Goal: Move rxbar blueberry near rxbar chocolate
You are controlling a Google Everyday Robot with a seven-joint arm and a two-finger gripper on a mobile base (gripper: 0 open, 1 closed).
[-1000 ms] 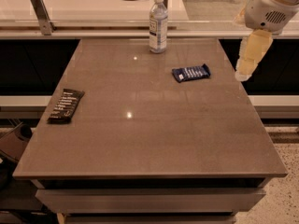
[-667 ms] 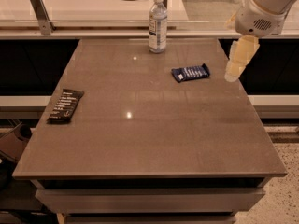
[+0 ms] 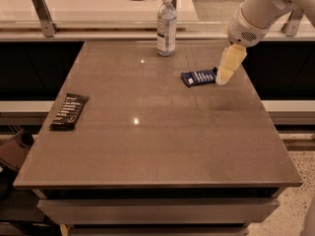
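Observation:
The rxbar blueberry (image 3: 198, 77), a small navy-blue wrapped bar with white lettering, lies flat on the right rear part of the table (image 3: 157, 132). The rxbar chocolate (image 3: 70, 111), a black wrapped bar with white lettering, lies near the table's left edge, far from the blue bar. My gripper (image 3: 224, 76) hangs from the arm at the upper right, its pale tip right at the blue bar's right end, well above the table top.
A clear water bottle (image 3: 166, 24) stands upright at the table's rear middle, left of and behind the blue bar. A counter with a cable and metal posts runs behind the table. The table's right edge lies just beyond the gripper.
My gripper has moved left and down from beyond the table's right edge to the right end of the blue bar. Both bars and the bottle have stayed put.

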